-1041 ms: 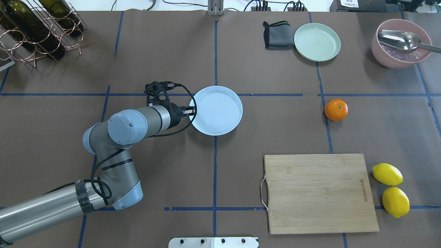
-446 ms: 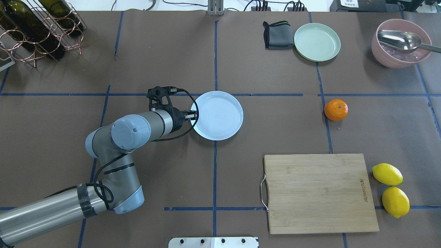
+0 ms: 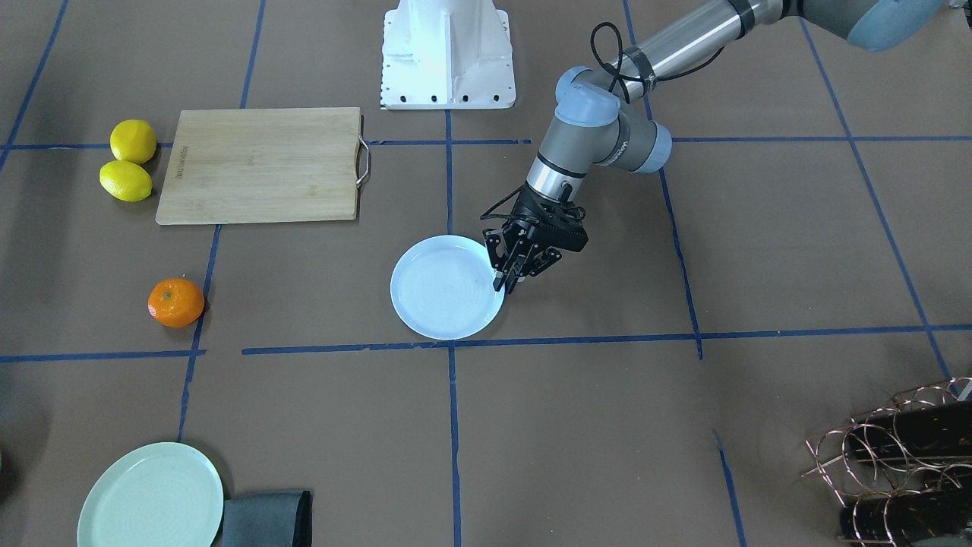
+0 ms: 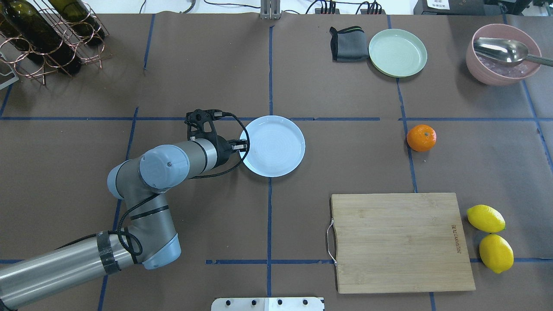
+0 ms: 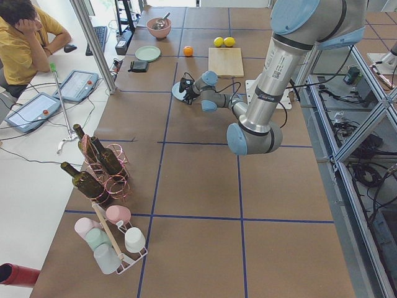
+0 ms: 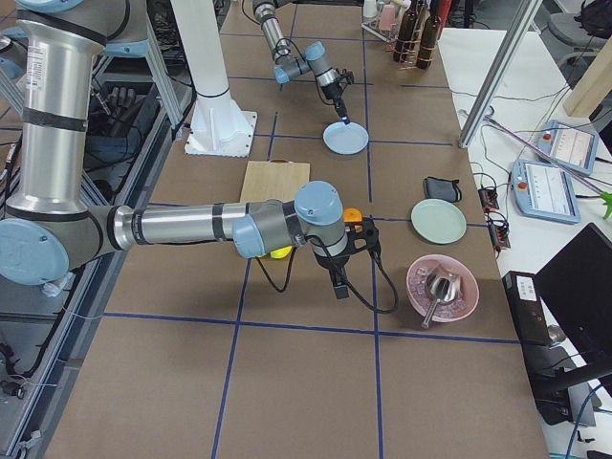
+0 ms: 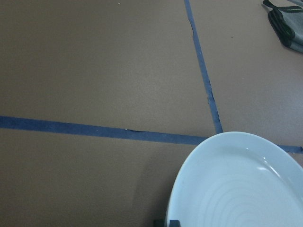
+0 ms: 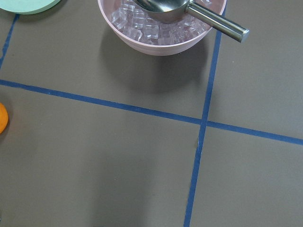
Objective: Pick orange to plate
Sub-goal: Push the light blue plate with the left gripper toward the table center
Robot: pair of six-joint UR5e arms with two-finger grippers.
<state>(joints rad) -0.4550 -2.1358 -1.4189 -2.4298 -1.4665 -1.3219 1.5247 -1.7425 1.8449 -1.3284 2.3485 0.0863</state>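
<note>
The orange (image 4: 421, 138) sits alone on the brown table, right of centre, and peeks in at the left edge of the right wrist view (image 8: 2, 118). The pale bluish-white plate (image 4: 273, 146) lies near the table's middle, far from the orange. My left gripper (image 4: 242, 146) is starting to open at the plate's left rim, with its fingers at the edge (image 3: 503, 285). The plate (image 7: 236, 189) fills the lower right of the left wrist view. My right gripper (image 6: 338, 285) shows only in the exterior right view, hanging high near the orange (image 6: 352, 216); whether it is open or shut I cannot tell.
A pale green plate (image 4: 398, 52) and a grey cloth (image 4: 347, 44) lie at the back right. A pink bowl (image 4: 503, 69) holds ice and a metal scoop. A wooden cutting board (image 4: 399, 242) and two lemons (image 4: 486, 218) are near right. A bottle rack (image 4: 47, 34) stands back left.
The left gripper has drawn the plate a little toward the robot and slightly right, and is now starting to open at the rim. The orange has not moved.
</note>
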